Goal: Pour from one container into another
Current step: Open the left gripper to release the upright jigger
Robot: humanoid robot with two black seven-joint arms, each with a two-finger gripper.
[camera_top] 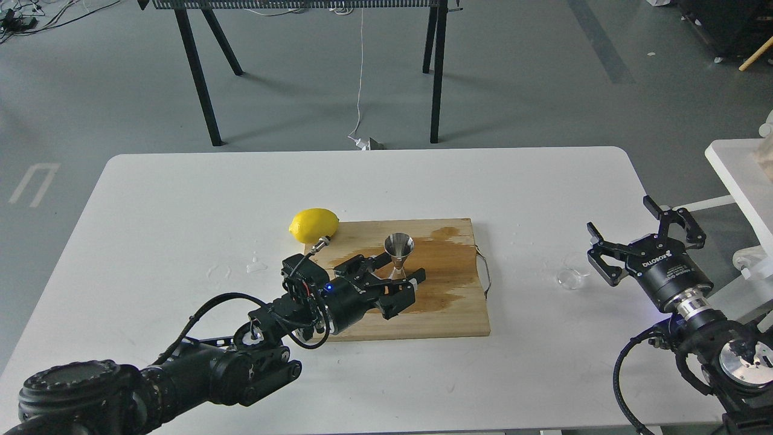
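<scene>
The steel jigger (399,247) stands upright on the wooden cutting board (435,317), mouth up. My left gripper (401,270) lies low over the board with its jaws open on either side of the jigger's lower cone; I cannot tell whether a finger touches it. The clear glass cup (570,278) sits on the white table right of the board, just left of my right gripper (645,237). That gripper is open and holds nothing.
A yellow lemon (313,224) lies at the board's far-left corner. A dark wet patch (447,266) covers the board's right half, with a wire handle (485,273) on that edge. Water drops (256,265) lie left of the board. A second white table (740,169) stands at far right.
</scene>
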